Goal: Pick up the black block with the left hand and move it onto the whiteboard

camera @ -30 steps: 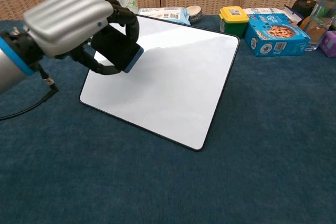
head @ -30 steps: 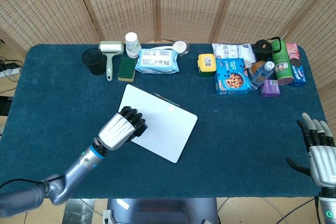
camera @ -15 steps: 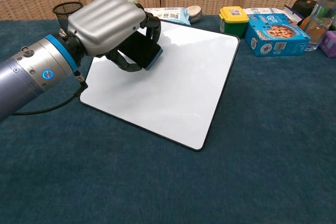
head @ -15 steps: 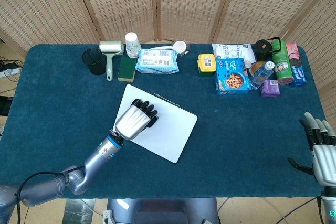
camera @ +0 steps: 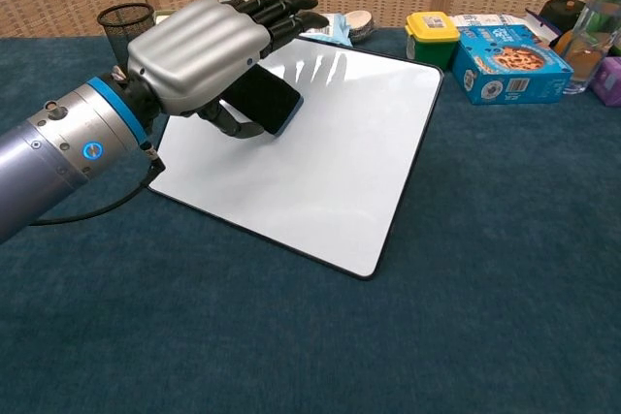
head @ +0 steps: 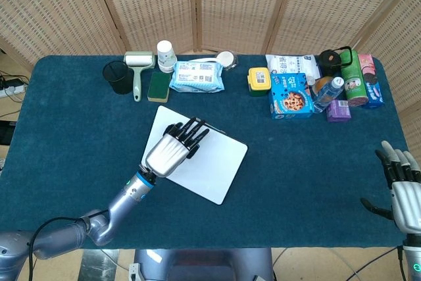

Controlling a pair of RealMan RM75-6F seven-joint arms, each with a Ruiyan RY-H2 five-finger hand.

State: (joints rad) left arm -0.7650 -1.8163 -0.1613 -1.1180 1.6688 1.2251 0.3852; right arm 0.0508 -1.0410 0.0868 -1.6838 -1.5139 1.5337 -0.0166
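Note:
The black block (camera: 271,100), with a blue edge, sits under the palm of my left hand (camera: 207,47) over the upper left part of the whiteboard (camera: 320,176). That hand's fingers (camera: 283,9) now stretch straight out above the block and no longer wrap it; whether the thumb below still touches it is unclear. From the head view the left hand (head: 172,151) covers the block on the whiteboard (head: 214,162). My right hand (head: 401,187) hangs at the table's near right corner, fingers spread, holding nothing.
Along the far edge stand a black mesh cup (head: 119,77), a lint roller (head: 138,70), a green sponge (head: 158,86), a wipes pack (head: 196,76), a yellow box (head: 259,81), a blue cookie box (head: 290,95) and bottles (head: 354,78).
My left hand carried the block from the board's left edge further onto it. Its fingers have now uncurled from the block and point straight out.

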